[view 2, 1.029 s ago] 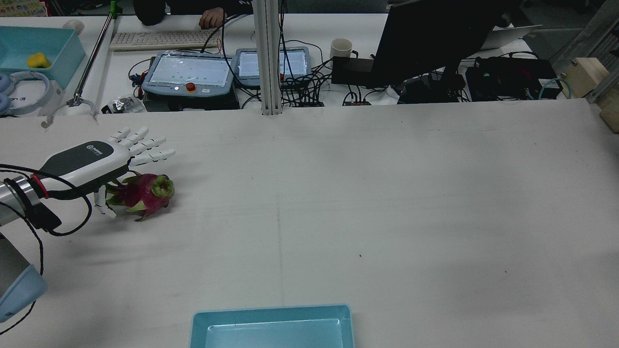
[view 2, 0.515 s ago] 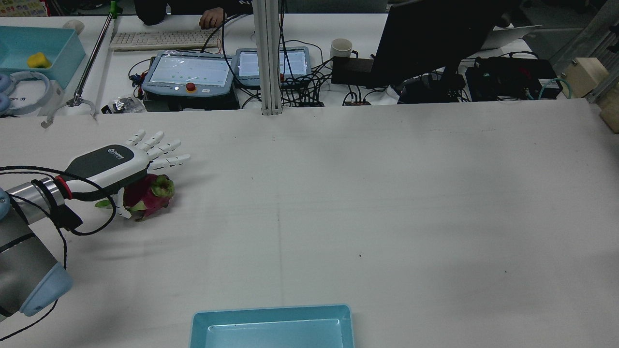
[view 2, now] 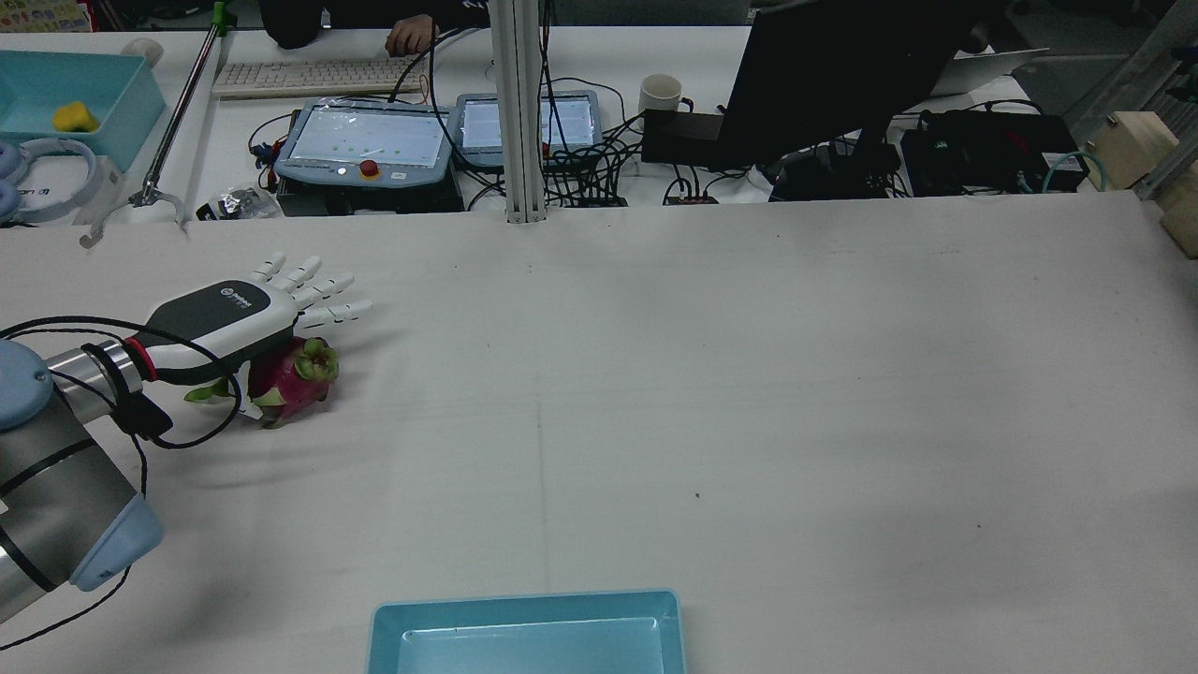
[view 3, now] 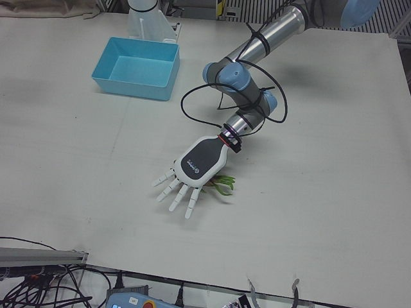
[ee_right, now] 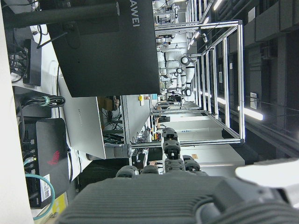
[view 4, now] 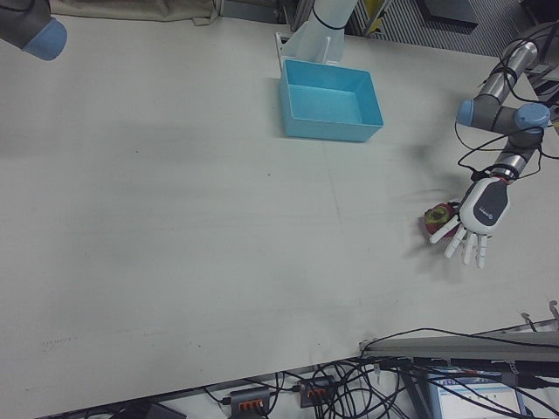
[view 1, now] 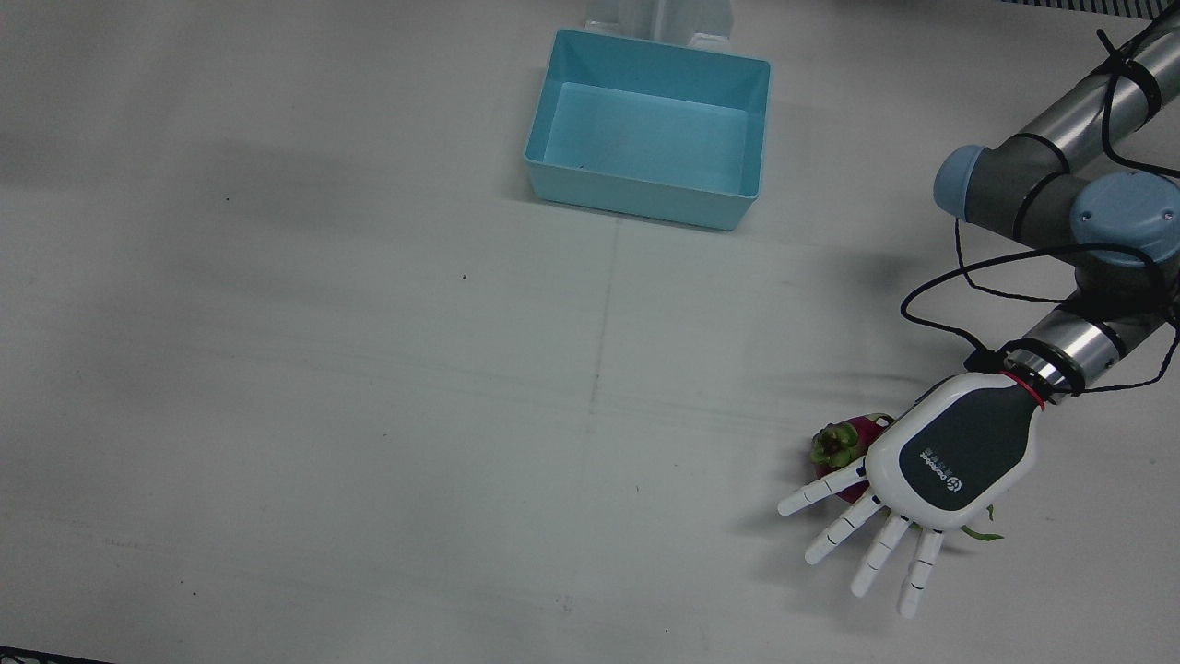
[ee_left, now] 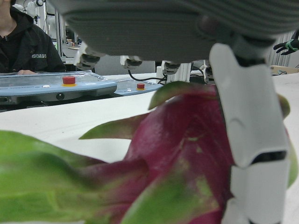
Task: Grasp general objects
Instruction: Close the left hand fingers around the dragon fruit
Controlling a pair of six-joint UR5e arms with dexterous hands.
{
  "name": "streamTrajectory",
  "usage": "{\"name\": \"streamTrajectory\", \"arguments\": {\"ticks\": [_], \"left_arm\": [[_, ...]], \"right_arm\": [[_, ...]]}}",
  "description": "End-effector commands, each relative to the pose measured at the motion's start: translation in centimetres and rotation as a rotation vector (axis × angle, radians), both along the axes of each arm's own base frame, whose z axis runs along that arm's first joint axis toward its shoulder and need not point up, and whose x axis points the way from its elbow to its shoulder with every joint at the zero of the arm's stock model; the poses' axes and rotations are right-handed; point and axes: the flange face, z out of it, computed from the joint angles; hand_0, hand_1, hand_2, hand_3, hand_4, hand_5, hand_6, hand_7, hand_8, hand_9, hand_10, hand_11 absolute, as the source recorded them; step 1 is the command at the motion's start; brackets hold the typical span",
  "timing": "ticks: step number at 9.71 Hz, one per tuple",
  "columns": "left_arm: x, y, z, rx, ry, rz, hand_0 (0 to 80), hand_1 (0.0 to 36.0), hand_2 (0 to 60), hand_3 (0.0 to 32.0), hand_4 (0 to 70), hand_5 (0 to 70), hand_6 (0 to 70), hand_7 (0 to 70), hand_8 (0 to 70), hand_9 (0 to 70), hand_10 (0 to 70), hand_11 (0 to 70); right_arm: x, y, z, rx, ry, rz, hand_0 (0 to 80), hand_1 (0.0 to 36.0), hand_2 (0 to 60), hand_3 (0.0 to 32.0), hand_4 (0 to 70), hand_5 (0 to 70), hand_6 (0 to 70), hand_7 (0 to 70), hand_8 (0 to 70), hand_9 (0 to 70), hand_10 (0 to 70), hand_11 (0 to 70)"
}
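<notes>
Dragon fruit (ee_left: 187,158) fills your left hand view, pink skin and green scales right under the palm, with one white finger (ee_left: 250,135) crossing down in front of it on the right; whether that finger touches the skin, you cannot tell. From the rear view the fruit (view 2: 292,379) lies on the white table (view 2: 749,374) near its left side, its green-tipped end pointing toward the middle of the table. Your left hand (view 2: 245,314) sits palm-down over the stem half of it, fingers stretched out straight and spread, reaching past the fruit toward the far edge, none of them curled round it, so the hand holds nothing. In the front view only the fruit's tip (view 1: 841,444) peeks out beside the hand (view 1: 931,475). Farther off, the blue bin (view 1: 650,129) stands well apart by the arm pedestals. Your right hand appears only in its own camera, aimed at the monitor (ee_right: 107,46), and you cannot tell how far its fingers are open.
</notes>
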Motion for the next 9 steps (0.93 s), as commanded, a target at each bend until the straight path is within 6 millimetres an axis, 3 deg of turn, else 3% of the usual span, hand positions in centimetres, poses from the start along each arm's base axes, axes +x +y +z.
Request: {"name": "streamTrajectory", "arguments": {"ticks": [1,2,3,6,7,8,9], "left_arm": [[0.23,-0.69,0.81,-0.008,-0.019,-0.017,79.7,36.0,26.8,18.4,0.0,0.6,0.0,5.6,0.0,0.0,1.1,6.0],[0.25,-0.67,0.94,-0.007,-0.029,-0.024,80.0,36.0,29.3,5.2,0.0,6.4,0.0,5.5,0.0,0.0,1.4,6.5],[0.28,-0.71,0.91,-0.006,-0.03,-0.025,74.0,36.0,31.0,0.0,0.0,16.7,0.0,4.4,0.0,0.0,0.3,4.7],[0.47,-0.96,1.05,-0.007,-0.031,-0.026,63.7,35.9,30.7,0.0,2.1,38.1,0.0,5.3,0.0,0.0,0.0,1.1],[0.48,-0.97,1.03,-0.006,-0.03,-0.026,62.9,35.6,32.9,0.0,5.4,41.0,0.0,5.6,0.0,0.0,0.0,0.6],[0.5,-0.99,0.98,-0.003,-0.027,-0.026,61.6,35.8,39.6,0.0,10.3,45.6,0.0,6.3,0.0,0.0,0.0,0.2],[0.5,-0.99,0.98,-0.003,-0.027,-0.026,59.6,36.0,52.3,0.0,17.0,50.6,0.0,6.8,0.0,0.0,0.0,0.0]], "right_arm": [[0.0,0.0,0.0,0.0,0.0,0.0,0.0,0.0,0.0,0.0,0.0,0.0,0.0,0.0,0.0,0.0,0.0,0.0],[-0.01,0.0,0.0,0.0,0.0,-0.001,0.0,0.0,0.0,0.0,0.0,0.0,0.0,0.0,0.0,0.0,0.0,0.0],[-0.01,0.0,0.0,0.0,0.0,-0.001,0.0,0.0,0.0,0.0,0.0,0.0,0.0,0.0,0.0,0.0,0.0,0.0],[0.0,0.0,0.0,0.0,0.0,0.0,0.0,0.0,0.0,0.0,0.0,0.0,0.0,0.0,0.0,0.0,0.0,0.0],[0.0,0.0,0.0,0.0,0.0,0.0,0.0,0.0,0.0,0.0,0.0,0.0,0.0,0.0,0.0,0.0,0.0,0.0],[0.0,0.0,0.0,0.0,0.0,0.0,0.0,0.0,0.0,0.0,0.0,0.0,0.0,0.0,0.0,0.0,0.0,0.0],[0.0,0.0,0.0,0.0,0.0,0.0,0.0,0.0,0.0,0.0,0.0,0.0,0.0,0.0,0.0,0.0,0.0,0.0]]}}
